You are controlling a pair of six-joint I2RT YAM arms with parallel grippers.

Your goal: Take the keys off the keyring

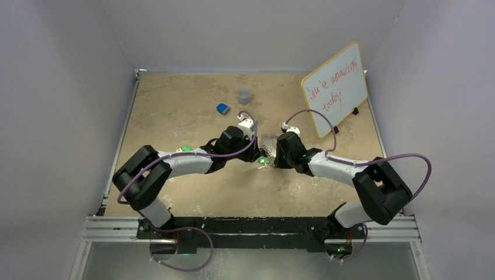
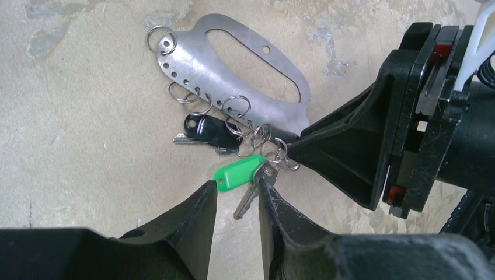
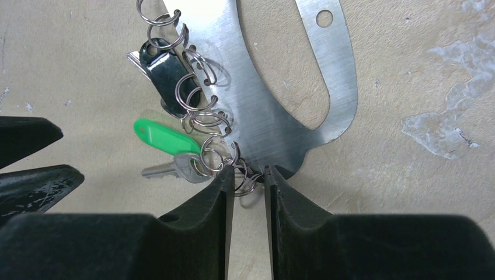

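Note:
The keyring is a flat steel plate point(image 2: 233, 70) point(image 3: 262, 111) point(image 1: 269, 142) with a row of holes carrying several split rings. One ring holds a silver key point(image 2: 248, 201) point(image 3: 175, 169) with a green plastic tag point(image 2: 239, 174) point(image 3: 166, 137) point(image 1: 262, 160); another holds a black-headed key point(image 2: 204, 129) point(image 3: 163, 70). My left gripper point(image 2: 236, 184) point(image 1: 257, 154) stands open, the key's shaft showing between its fingertips. My right gripper point(image 3: 249, 171) point(image 1: 272, 156) is closing at the plate's narrow end, small rings between its tips.
A grey cup point(image 1: 244, 95) and a blue lump point(image 1: 222, 108) sit farther back on the tan tabletop. A whiteboard point(image 1: 334, 88) with red writing leans at the back right. Grey walls enclose three sides.

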